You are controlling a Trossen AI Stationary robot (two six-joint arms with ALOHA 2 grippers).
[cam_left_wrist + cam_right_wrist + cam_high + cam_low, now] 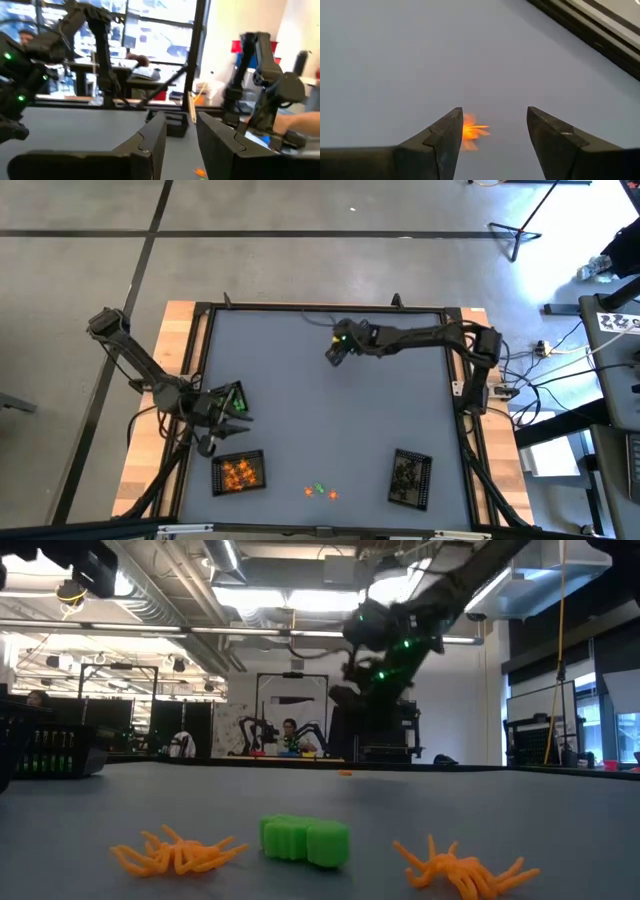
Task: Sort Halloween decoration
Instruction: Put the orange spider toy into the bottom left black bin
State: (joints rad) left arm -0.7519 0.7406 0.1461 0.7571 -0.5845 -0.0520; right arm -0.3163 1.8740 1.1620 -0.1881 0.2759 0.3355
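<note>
Near the table's front edge lie loose Halloween decorations: two orange spider shapes [178,852] [460,868] with a green piece [305,840] between them. One more orange spider [474,132] lies on the grey table toward the far side. My right gripper [335,352] hangs open over it, slanting down, and the spider shows just past one fingertip. My left gripper [236,414] is open with a narrow gap and empty. It is held about level beside the tray of green pieces [232,397] at the left.
A black tray of orange pieces [238,473] stands at the near left, and a black tray of dark pieces [410,478] at the near right. A black frame [330,309] runs round the table. People sit in the room behind the table.
</note>
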